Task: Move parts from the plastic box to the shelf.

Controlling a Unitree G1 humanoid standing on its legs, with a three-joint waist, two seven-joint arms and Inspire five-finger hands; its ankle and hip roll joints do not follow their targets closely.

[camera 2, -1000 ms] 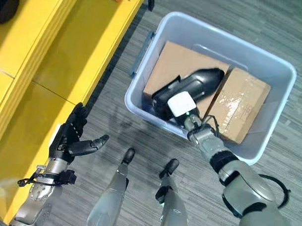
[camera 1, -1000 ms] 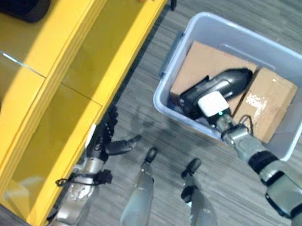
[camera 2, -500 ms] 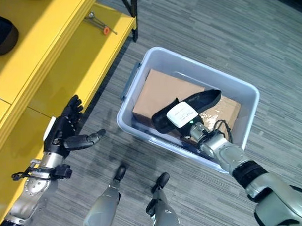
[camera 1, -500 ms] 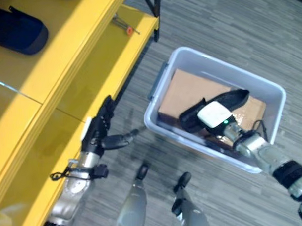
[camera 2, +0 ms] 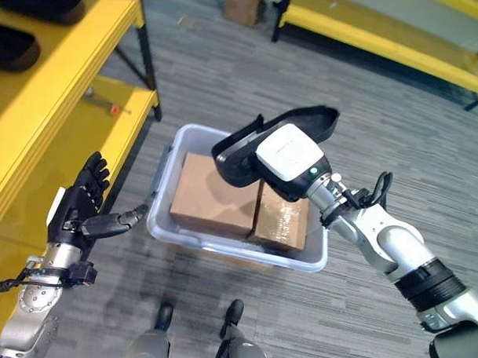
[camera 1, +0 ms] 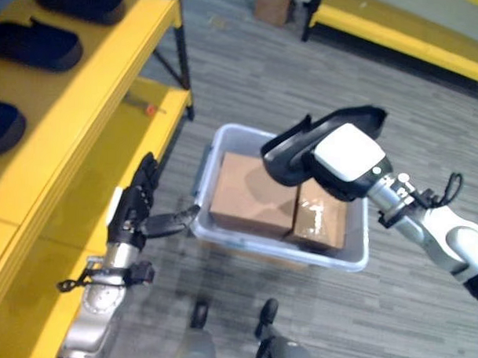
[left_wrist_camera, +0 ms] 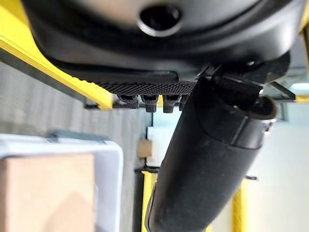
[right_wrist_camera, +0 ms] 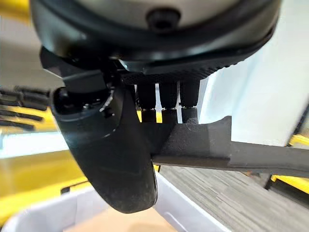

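- While the left hand (camera 2: 79,213) is kept loose, fingers spread, beside the yellow shelf (camera 2: 44,125), a black part (camera 2: 248,144) is gripped by the right hand (camera 2: 291,157).
- It's held up above the plastic box (camera 2: 165,157), over the two cardboard boxes (camera 2: 215,195).

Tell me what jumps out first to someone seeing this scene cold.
The right hand holds a black curved part up in the air above the plastic box, which has two cardboard boxes in it. To the left stands the yellow shelf, with more black parts on top.
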